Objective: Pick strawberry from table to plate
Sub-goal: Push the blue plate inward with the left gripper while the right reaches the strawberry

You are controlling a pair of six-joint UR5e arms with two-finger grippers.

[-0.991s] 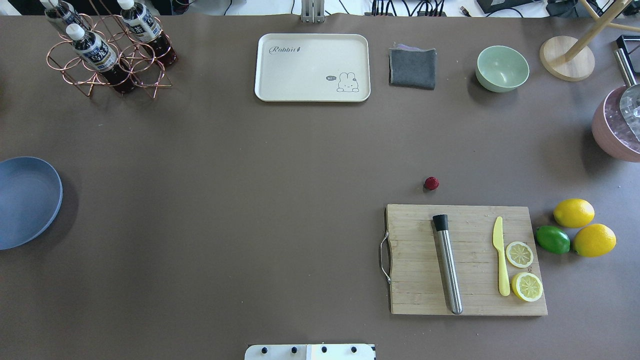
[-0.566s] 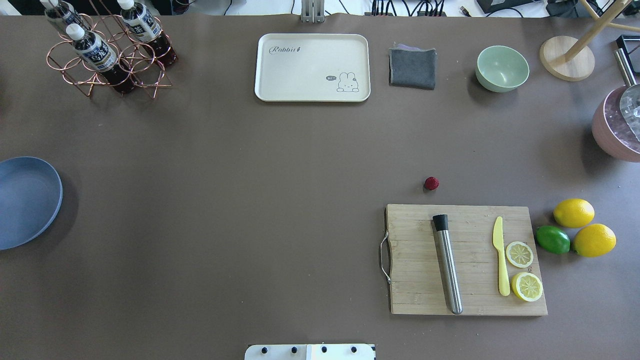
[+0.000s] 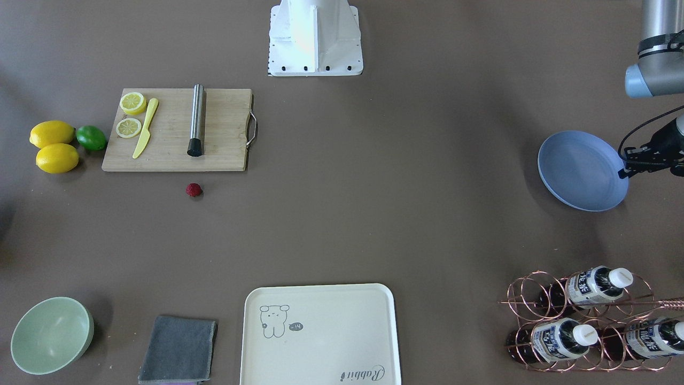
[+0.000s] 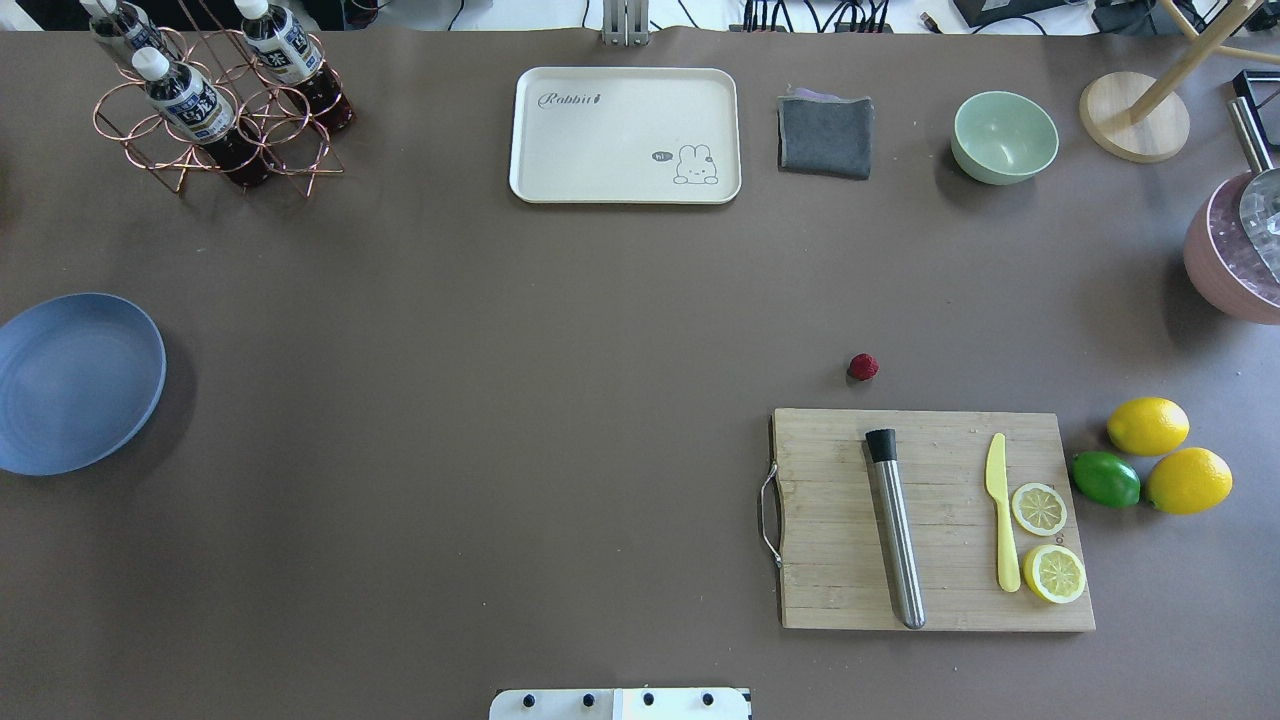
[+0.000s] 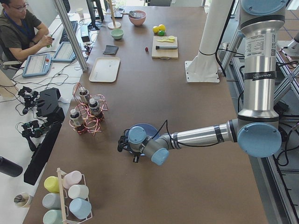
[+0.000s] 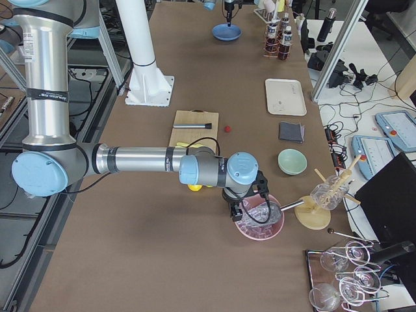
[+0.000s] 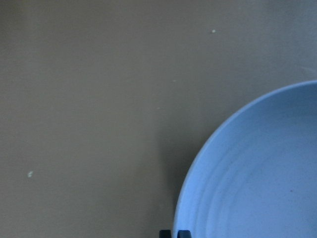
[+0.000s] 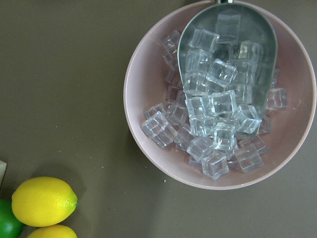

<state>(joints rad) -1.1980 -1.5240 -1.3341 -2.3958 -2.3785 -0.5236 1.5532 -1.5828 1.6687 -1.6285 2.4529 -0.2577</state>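
Shifted since the earlier frame: the plate now sits further in from the table's left edge and a little farther from the robot, more of its disc showing in the overhead view; nothing else on the table has moved. Left gripper is at the plate's outer rim; in the left wrist view two dark fingertips stand close together either side of that rim, so I judge it clamped on the plate and dragging it inward. Meaning for the task: the destination is being brought nearer, the pick itself not yet begun. Nearest the robot, the cutting board carries a steel muddler, a yellow knife and two lemon slices, all as before. Just beyond the board's far edge, apart from it, the strawberry lies on the bare table, in the same spot, well apart from the plate and untouched. Right gripper hangs over the pink bowl of ice at the table's right end, far from the berry; fingers wide apart. Farthest back, the cream tray, grey cloth and green bowl unchanged
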